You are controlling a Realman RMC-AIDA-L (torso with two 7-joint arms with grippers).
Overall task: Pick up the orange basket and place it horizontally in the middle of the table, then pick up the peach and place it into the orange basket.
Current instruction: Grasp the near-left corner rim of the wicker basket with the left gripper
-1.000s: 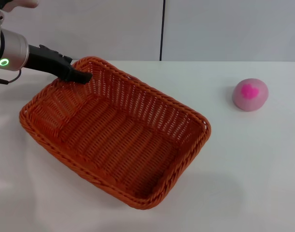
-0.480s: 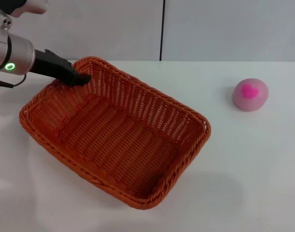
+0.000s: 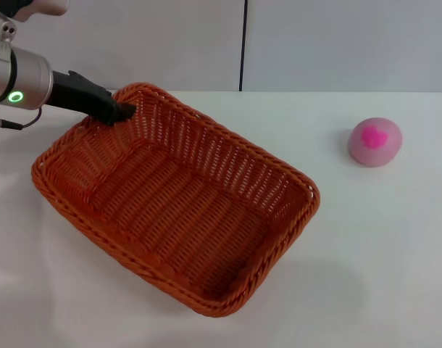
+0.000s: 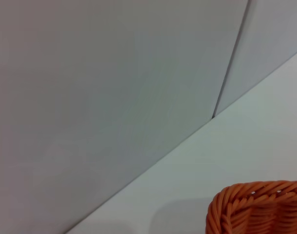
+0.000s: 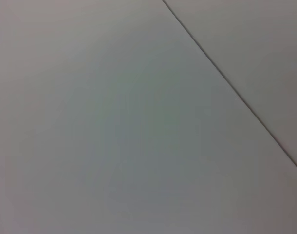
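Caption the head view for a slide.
Left gripper grips the far corner rim of the orange basket; the peach waits apart.

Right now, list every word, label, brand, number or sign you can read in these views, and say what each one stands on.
None: no view shows readable text.
The orange basket is plain weave, with no tag or label showing.
The peach bears only a magenta heart-shaped blotch, not writing.
The table is plain white.
The left gripper, at the basket's far rim, shows no lettering; the arm behind it has a lit green ring, a light and not a character.
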